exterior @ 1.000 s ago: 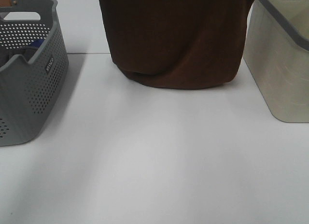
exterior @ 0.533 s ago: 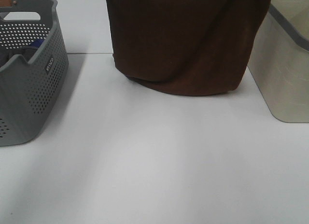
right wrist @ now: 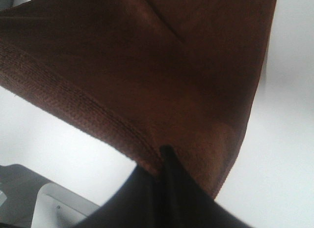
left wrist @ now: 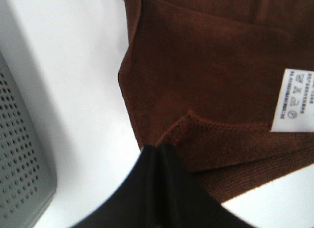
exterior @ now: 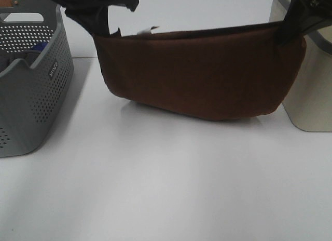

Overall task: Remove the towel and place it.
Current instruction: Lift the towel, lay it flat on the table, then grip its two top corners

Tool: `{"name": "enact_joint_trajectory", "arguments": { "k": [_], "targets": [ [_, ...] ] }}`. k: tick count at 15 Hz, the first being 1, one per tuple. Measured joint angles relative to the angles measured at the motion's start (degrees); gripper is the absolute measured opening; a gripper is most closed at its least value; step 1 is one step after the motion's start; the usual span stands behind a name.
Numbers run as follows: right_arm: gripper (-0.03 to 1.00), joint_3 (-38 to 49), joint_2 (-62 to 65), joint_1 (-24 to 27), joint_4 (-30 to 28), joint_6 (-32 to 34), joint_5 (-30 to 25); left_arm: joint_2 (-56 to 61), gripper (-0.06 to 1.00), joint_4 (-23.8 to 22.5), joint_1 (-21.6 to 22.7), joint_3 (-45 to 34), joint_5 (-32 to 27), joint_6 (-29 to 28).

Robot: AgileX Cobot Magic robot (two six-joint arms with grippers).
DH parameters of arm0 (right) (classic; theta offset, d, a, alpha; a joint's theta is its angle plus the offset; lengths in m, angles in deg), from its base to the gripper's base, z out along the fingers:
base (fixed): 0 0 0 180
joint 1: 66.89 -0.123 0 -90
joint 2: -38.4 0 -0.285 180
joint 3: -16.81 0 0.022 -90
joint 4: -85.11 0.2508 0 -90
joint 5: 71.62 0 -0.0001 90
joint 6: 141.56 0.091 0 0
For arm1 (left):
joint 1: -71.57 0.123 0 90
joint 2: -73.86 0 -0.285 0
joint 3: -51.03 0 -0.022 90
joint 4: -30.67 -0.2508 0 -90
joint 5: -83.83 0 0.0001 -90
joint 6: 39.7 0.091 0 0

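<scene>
The dark brown towel (exterior: 202, 75) hangs stretched between my two grippers over the white table (exterior: 166, 184), its lower fold resting on the table. My left gripper (exterior: 106, 29) is shut on the towel's left corner, near the small white tag (exterior: 147, 30). My right gripper (exterior: 285, 36) is shut on the right corner. In the left wrist view the black fingers (left wrist: 159, 181) pinch the towel's hem (left wrist: 196, 95), with the tag (left wrist: 294, 100) beside them. In the right wrist view the fingers (right wrist: 164, 181) pinch the towel's edge (right wrist: 137, 80).
A grey perforated basket (exterior: 31, 80) stands at the left with a blue item (exterior: 37, 46) inside; its wall also shows in the left wrist view (left wrist: 19, 159). A beige bin (exterior: 311, 80) stands at the right, close behind the towel's right end.
The towel has dropped lower and come nearer, still spread wide between my grippers. Both grippers have come down into view at its upper corners.
</scene>
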Motion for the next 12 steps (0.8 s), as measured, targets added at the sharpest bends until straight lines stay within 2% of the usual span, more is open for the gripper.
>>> {"name": "enact_joint_trajectory", "arguments": {
  "k": [3,4,9,12],
  "targets": [
    [0.00,10.26,5.16,0.00,1.60,-0.34,0.00,5.16,0.00,0.29,-2.64,-11.97,0.17,-1.15],
    [0.00,16.90,8.48,0.00,3.04,-0.34,0.00,8.19,0.00,0.69,-3.90,-18.79,0.29,-3.09],
    [0.00,31.23,15.41,0.00,4.87,-0.34,-0.06,14.21,0.00,1.32,-9.40,-32.31,0.80,-6.88],
    [0.00,36.61,19.37,0.00,5.50,-0.34,-0.06,16.50,0.00,2.75,-13.01,-39.53,1.72,-9.05]
  ]
}}
